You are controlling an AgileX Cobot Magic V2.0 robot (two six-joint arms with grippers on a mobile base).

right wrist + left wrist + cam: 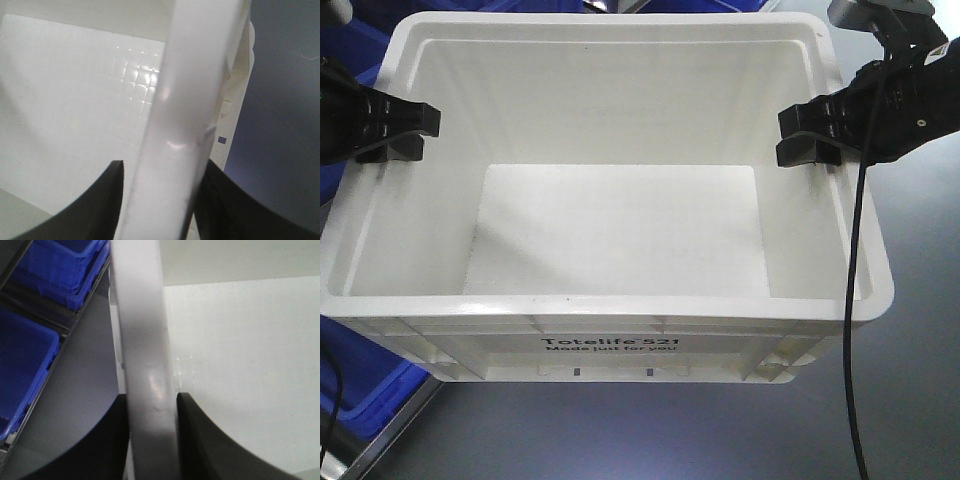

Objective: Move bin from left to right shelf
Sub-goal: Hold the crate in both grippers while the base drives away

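A large white rectangular plastic bin [610, 305], open-topped and with nothing inside, fills the middle of the front view over a dark grey flat surface [920, 250]; its long wall, printed "Totelife 521 Made just for you" [610, 345], faces the near edge, and grey shows along the near and right edges; whether the bin's base touches that surface cannot be told; the black left gripper [415, 135] sits on the bin's left rim, toward the far left corner, one finger inside the wall and one outside; the left wrist view shows those jaws pinching the white rim [140, 315], both pads against it; the black right gripper [805, 135] sits on the opposite rim, toward the far right corner, and the right wrist view shows its jaws closed onto the rim [185, 75] likewise; a thin black cable [850, 330] hangs from the right arm across the bin's near right corner; blue plastic bins [360, 380] lie beyond the left edge, lower down.
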